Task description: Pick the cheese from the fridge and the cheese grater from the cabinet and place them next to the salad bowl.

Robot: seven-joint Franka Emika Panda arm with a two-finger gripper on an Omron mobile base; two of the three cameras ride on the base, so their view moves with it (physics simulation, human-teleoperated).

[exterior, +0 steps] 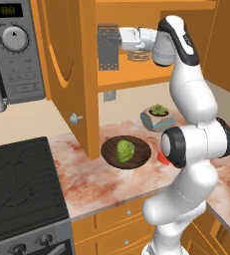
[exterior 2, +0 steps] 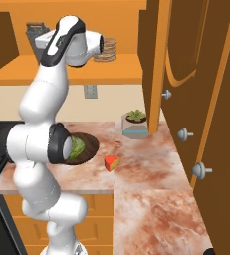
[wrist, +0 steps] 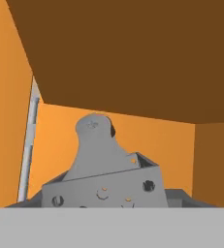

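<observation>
The cheese grater, a grey perforated box, stands on the lower shelf of the open orange cabinet. My gripper reaches in level from the right and is shut on the grater's side. In the hand view the grater sits very close, its loop handle rising above it. Its top peeks out behind my arm. The cheese, a small orange-red wedge, lies on the counter just right of the salad bowl; only a red sliver of the cheese shows beside my elbow. The dark bowl holds a green leafy head. The fridge is out of view.
A tan woven basket sits on the same shelf behind my wrist. The cabinet door hangs open to the left. A teal succulent pot stands behind the bowl. The microwave and black stove are at left.
</observation>
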